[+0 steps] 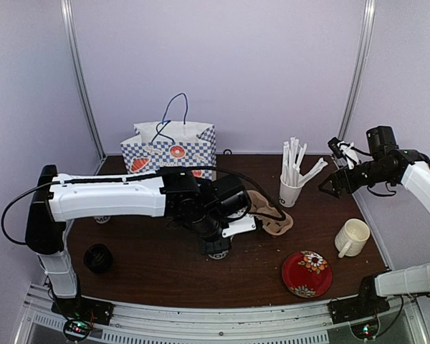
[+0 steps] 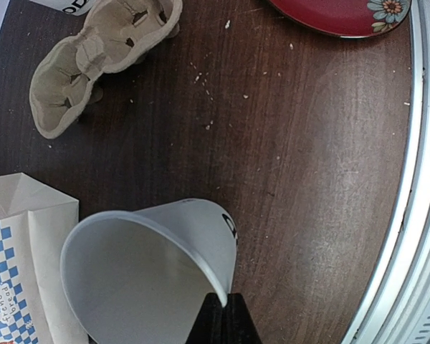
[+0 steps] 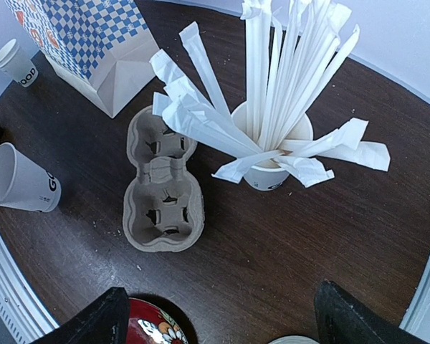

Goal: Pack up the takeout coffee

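Two jaws: your left gripper (image 2: 219, 315) is clamped on the rim of an upright, lidless paper cup (image 2: 158, 265); your right gripper (image 1: 335, 183) gapes empty to the right of the cup of wrapped sticks (image 3: 272, 154). Dark wood tabletop (image 2: 308, 179), crumb-specked, lilac walls (image 1: 236, 64); a second paper cup (image 3: 18, 63) stands beside the checked bag (image 3: 93, 50).

Red plate (image 2: 337, 16) half beyond the left wrist view's top edge; cup (image 2: 186, 229) lettering mostly hidden.
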Robot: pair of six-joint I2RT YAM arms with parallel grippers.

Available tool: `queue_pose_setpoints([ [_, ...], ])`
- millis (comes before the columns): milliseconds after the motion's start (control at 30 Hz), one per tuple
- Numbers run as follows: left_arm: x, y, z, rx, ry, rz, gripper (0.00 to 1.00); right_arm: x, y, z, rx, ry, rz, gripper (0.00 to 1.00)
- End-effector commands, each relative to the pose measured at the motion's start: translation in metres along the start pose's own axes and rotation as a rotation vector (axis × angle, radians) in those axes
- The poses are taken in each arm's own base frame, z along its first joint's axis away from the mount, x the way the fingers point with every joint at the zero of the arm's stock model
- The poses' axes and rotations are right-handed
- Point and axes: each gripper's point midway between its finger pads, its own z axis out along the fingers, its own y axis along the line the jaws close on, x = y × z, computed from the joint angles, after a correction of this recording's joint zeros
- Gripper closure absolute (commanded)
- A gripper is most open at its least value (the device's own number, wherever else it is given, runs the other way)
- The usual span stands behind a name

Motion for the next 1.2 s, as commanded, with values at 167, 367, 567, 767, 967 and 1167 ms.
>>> queue_pose_setpoints([
  [167, -0.008, 0.002, 0.027, 0.040, -0.043, -0.023, 1.00, 0.000, -0.003, 0.006, -0.007, -0.008, 0.008, 0.08],
  [367, -0.003, 0.004, 0.033, 0.049, -0.030, -0.032, 0.95, 0.001, -0.003, 0.009, -0.016, -0.002, 0.014, 0.08],
  [567, -0.001, 0.008, 0.026, 0.037, -0.017, -0.021, 0.80, -0.003, -0.003, 0.009, -0.027, -0.004, 0.017, 0.08],
  [767, -0.013, 0.024, -0.039, -0.002, -0.104, -0.046, 0.67, -0.014, 0.010, -0.001, -0.083, -0.029, -0.009, 0.07],
  [967, 0.014, 0.069, -0.109, -0.205, -0.171, -0.206, 0.45, -0.019, 0.021, -0.005, -0.136, -0.067, -0.028, 0.05],
  [1167, 0.147, 0.130, -0.113, -0.373, 0.101, -0.703, 0.48, -0.010, 0.018, 0.006, -0.145, -0.048, -0.018, 0.06],
])
